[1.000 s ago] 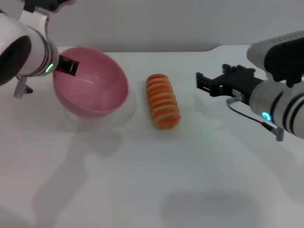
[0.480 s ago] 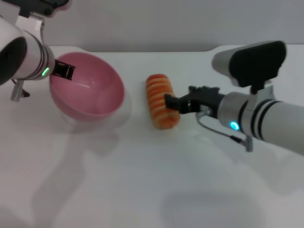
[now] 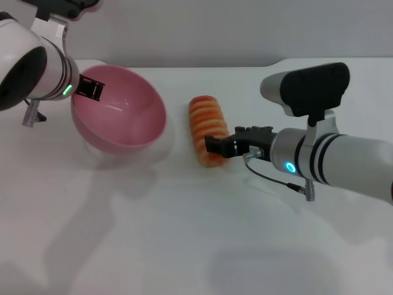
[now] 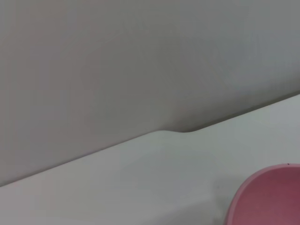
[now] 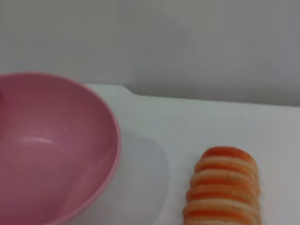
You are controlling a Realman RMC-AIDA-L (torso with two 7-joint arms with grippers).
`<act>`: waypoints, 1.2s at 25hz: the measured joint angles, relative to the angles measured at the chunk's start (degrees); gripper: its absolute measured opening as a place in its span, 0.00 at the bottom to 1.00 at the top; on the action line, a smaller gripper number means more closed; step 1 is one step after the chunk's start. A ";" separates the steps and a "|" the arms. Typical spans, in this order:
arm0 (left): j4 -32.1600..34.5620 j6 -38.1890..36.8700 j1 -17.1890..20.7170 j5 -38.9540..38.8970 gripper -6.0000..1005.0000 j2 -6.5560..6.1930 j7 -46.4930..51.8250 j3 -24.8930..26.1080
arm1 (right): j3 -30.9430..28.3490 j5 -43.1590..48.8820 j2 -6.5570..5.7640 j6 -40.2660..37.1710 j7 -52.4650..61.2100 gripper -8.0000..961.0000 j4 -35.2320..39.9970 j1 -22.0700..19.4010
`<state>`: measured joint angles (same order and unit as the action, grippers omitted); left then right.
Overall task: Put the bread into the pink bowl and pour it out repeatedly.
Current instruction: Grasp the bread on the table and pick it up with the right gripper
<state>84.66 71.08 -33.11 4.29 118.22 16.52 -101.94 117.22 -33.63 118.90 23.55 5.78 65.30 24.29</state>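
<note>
The pink bowl (image 3: 123, 120) is on the left of the white table, tilted with its opening toward me. My left gripper (image 3: 90, 90) is shut on its left rim. The bowl is empty; it also shows in the right wrist view (image 5: 47, 154), and its edge shows in the left wrist view (image 4: 267, 197). The bread (image 3: 206, 123), ridged orange and cream, lies on the table just right of the bowl and apart from it, also visible in the right wrist view (image 5: 225, 187). My right gripper (image 3: 216, 146) is at the bread's near end, reaching in from the right.
A grey wall runs behind the table's far edge (image 3: 202, 64). The table's near half (image 3: 184, 246) is bare white surface. My right arm's body (image 3: 331, 160) lies over the table's right side.
My right gripper has moved left from the table's right side to the bread, then along it to its near end. The bowl has shifted slightly in my left gripper.
</note>
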 joint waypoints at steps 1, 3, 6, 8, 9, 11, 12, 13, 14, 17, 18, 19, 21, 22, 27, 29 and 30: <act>-0.07 -0.16 -0.02 -0.01 0.05 0.00 0.00 0.00 | 0.05 -0.27 0.02 -0.04 -0.01 0.77 -0.79 0.52; -0.16 -0.51 -0.03 -0.02 0.05 0.00 -0.03 0.01 | 0.13 -0.77 0.11 -0.16 -0.01 0.77 -2.27 1.52; -0.69 -0.81 -0.18 -0.04 0.05 -0.03 -0.05 0.08 | 0.18 -1.88 0.14 -0.25 -0.03 0.77 -4.56 3.22; -1.57 -0.86 -0.51 -0.09 0.05 -0.06 -0.05 0.15 | 0.23 -2.58 0.15 -0.26 -0.03 0.77 -5.89 4.29; -1.96 -0.90 -0.66 -0.11 0.05 -0.06 -0.06 0.20 | 0.26 -2.69 0.14 -0.26 -0.04 0.77 -6.34 4.60; -2.35 -1.15 -0.78 -0.15 0.05 -0.07 -0.07 0.26 | 0.33 -2.87 0.16 -0.27 -0.05 0.77 -7.49 5.49; -2.40 -1.32 -0.81 -0.18 0.05 -0.06 -0.07 0.26 | 0.35 -2.99 0.18 -0.27 -0.06 0.77 -7.83 5.79; -2.40 -1.57 -0.82 -0.23 0.05 -0.03 -0.08 0.27 | 0.39 -3.17 0.20 -0.29 -0.07 0.77 -8.25 6.20; -2.40 -1.68 -0.82 -0.25 0.05 -0.01 -0.08 0.27 | 0.42 -3.39 0.20 -0.31 -0.07 0.77 -8.62 6.48; -2.40 -1.75 -0.82 -0.31 0.05 0.00 -0.09 0.27 | 0.46 -4.23 0.21 -0.51 -0.07 0.76 -9.57 7.06; -2.40 -1.78 -0.82 -0.32 0.05 0.00 -0.09 0.25 | 0.46 -4.71 0.20 -0.61 -0.07 0.76 -9.97 7.26; -2.40 -1.80 -0.82 -0.34 0.05 0.00 -0.11 0.18 | 0.46 -5.09 0.20 -0.71 -0.07 0.76 -10.28 7.40; -2.40 -1.83 -0.79 -0.43 0.05 -0.02 -0.23 0.06 | 0.44 -5.68 0.19 -0.90 -0.07 0.76 -10.69 7.56; -2.40 -1.84 -0.78 -0.47 0.05 -0.02 -0.36 0.05 | 0.43 -5.68 0.19 -0.93 -0.07 0.76 -10.73 7.57; -2.39 -1.78 -0.77 -0.77 0.05 -0.03 -0.93 0.17 | 0.44 -5.60 0.12 -0.75 -1.99 0.61 -10.57 7.44; -2.38 -1.79 -0.85 -0.79 0.05 -0.02 -0.95 0.08 | 0.44 -5.72 0.14 -0.73 -3.55 0.55 -9.86 6.94; -2.37 -1.79 -0.85 -0.79 0.05 -0.01 -0.99 0.07 | 0.44 -5.73 0.14 -0.73 -3.84 0.52 -9.57 6.78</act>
<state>82.29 69.29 -33.96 3.51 118.20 15.52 -101.87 117.67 -39.36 119.04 22.82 1.94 55.73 31.07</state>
